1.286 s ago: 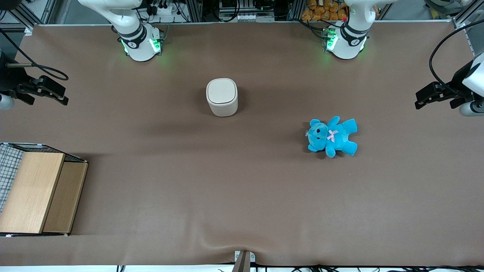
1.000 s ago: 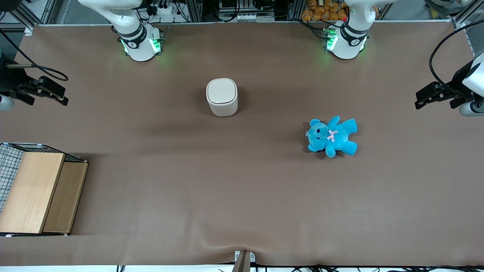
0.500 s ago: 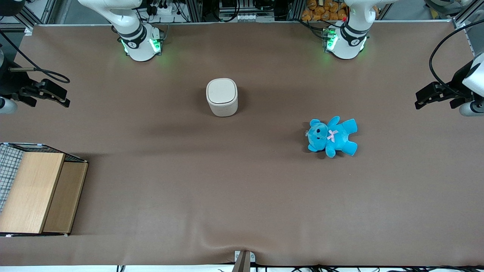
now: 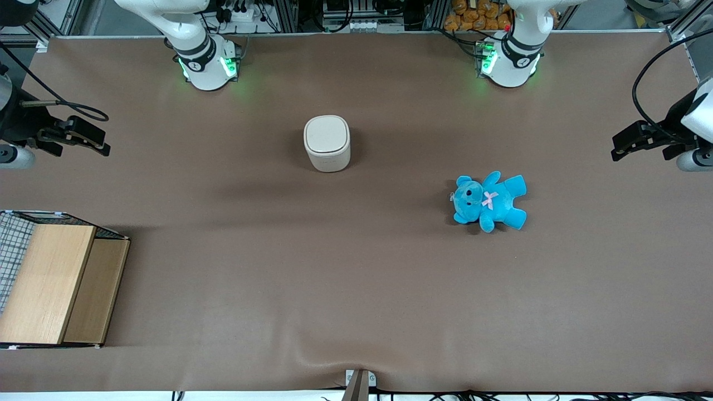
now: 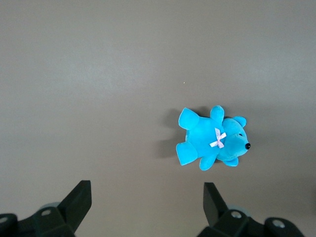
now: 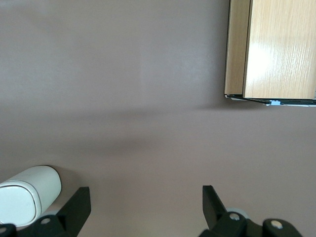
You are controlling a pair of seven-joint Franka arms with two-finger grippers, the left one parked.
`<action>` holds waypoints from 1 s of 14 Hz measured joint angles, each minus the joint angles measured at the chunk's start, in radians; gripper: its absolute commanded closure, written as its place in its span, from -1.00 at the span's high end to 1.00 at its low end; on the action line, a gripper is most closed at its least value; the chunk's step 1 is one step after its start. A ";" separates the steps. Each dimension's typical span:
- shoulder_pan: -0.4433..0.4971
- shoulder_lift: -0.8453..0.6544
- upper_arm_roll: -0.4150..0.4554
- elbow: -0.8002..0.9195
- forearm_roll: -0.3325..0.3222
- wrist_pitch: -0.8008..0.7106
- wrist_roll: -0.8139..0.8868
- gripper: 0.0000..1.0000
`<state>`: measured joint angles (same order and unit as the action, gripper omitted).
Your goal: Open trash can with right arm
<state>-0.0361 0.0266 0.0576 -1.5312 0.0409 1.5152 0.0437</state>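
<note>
The trash can (image 4: 327, 142) is a small cream-white bin with its flat lid shut, standing on the brown table near the middle. It also shows in the right wrist view (image 6: 27, 200). My right gripper (image 4: 89, 139) hangs high over the working arm's end of the table, well apart from the trash can. In the right wrist view the gripper (image 6: 146, 207) is open, with bare brown table between its black fingertips (image 6: 81, 202).
A blue teddy bear (image 4: 489, 201) lies nearer the front camera than the trash can, toward the parked arm's end. A wooden box with wire mesh (image 4: 53, 281) stands near the front edge at the working arm's end; it also shows in the right wrist view (image 6: 271, 49).
My right gripper has moved a little toward the trash can along the table. The trash can, bear and wooden box have not moved.
</note>
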 measured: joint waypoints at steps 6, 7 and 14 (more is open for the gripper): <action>0.001 0.007 -0.002 0.000 0.000 -0.013 -0.002 1.00; 0.002 0.008 0.000 0.000 0.003 -0.015 -0.002 1.00; 0.059 0.029 0.007 -0.009 0.087 -0.038 0.047 1.00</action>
<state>0.0230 0.0555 0.0649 -1.5402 0.1281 1.4770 0.0903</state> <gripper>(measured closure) 0.000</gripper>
